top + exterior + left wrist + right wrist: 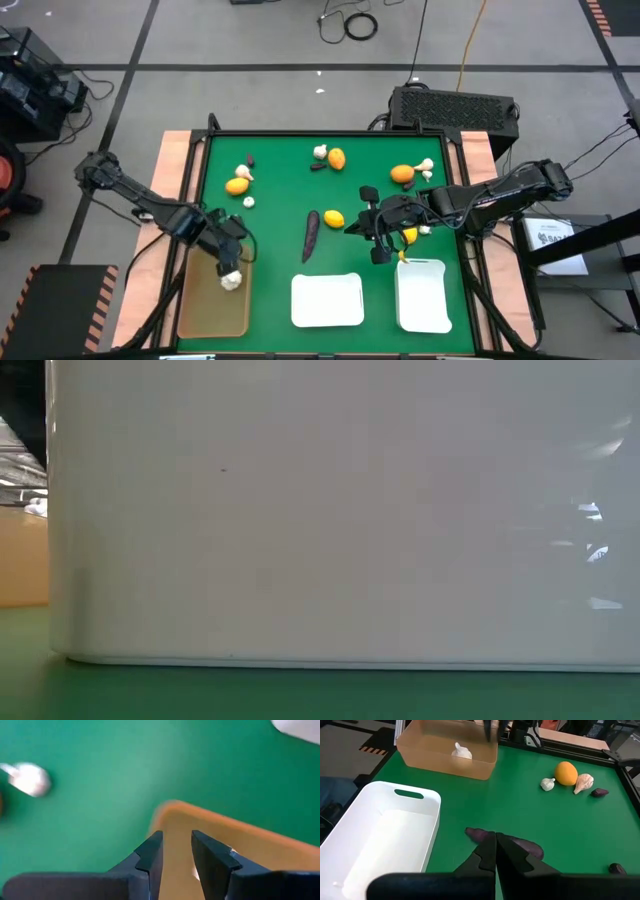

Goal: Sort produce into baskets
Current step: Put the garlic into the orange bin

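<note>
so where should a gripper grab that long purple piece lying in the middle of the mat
Take the long purple piece across its middle, coming straight down from above. It lies flat on the green mat, slim and elongated, so the narrow width fits between the fingers. Both long sides look clear; the yellow fruit sits just beside its upper end.

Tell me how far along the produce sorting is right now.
Barely begun. Done: one whitish bulb lies in the tan basket, the left gripper open above it. In hand: nothing visibly; the right gripper is shut over the green table. Left: both white baskets look empty, citrus, bulbs and the purple piece scattered.
</note>
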Robot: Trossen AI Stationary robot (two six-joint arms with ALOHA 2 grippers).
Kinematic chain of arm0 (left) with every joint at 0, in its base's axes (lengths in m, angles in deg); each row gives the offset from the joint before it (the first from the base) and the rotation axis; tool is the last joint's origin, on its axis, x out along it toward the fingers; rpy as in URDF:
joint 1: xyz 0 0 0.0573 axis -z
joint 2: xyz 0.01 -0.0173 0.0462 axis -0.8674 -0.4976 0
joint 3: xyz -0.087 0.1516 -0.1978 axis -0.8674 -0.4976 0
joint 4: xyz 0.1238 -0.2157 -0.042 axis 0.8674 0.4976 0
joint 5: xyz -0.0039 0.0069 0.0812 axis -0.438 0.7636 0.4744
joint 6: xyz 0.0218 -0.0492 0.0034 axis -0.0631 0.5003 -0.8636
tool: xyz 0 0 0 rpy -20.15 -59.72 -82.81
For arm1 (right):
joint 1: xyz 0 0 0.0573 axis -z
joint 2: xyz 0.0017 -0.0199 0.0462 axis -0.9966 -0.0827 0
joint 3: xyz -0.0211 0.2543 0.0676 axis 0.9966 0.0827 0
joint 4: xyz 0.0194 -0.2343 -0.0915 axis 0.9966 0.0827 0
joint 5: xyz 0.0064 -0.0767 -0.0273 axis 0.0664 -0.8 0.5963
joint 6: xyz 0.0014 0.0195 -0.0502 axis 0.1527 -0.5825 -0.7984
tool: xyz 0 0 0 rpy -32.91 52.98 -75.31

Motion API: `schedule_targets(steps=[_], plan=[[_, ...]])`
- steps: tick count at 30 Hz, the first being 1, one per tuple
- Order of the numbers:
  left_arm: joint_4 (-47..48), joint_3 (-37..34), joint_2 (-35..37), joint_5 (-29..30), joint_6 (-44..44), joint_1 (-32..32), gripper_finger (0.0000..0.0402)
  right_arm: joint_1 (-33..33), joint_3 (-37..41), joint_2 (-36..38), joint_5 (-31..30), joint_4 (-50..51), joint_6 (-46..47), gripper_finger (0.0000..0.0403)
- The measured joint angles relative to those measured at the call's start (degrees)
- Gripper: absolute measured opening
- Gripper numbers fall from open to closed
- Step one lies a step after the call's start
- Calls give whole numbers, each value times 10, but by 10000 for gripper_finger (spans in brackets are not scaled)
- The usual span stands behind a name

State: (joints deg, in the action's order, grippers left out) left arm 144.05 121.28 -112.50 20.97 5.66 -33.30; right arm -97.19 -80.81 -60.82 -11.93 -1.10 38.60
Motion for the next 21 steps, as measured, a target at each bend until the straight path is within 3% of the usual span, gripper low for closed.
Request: schedule_targets(steps=[7, 15, 21], plan=[[0, 0, 0, 84, -118, -106, 110, 0, 0, 0, 0, 0, -1, 0], [1, 0, -7, 89, -201, -256, 110, 0, 0, 0, 0, 1, -2, 0], [0, 0, -49, 54, -273, -359, 110, 0, 0, 0, 0, 1, -2, 0]])
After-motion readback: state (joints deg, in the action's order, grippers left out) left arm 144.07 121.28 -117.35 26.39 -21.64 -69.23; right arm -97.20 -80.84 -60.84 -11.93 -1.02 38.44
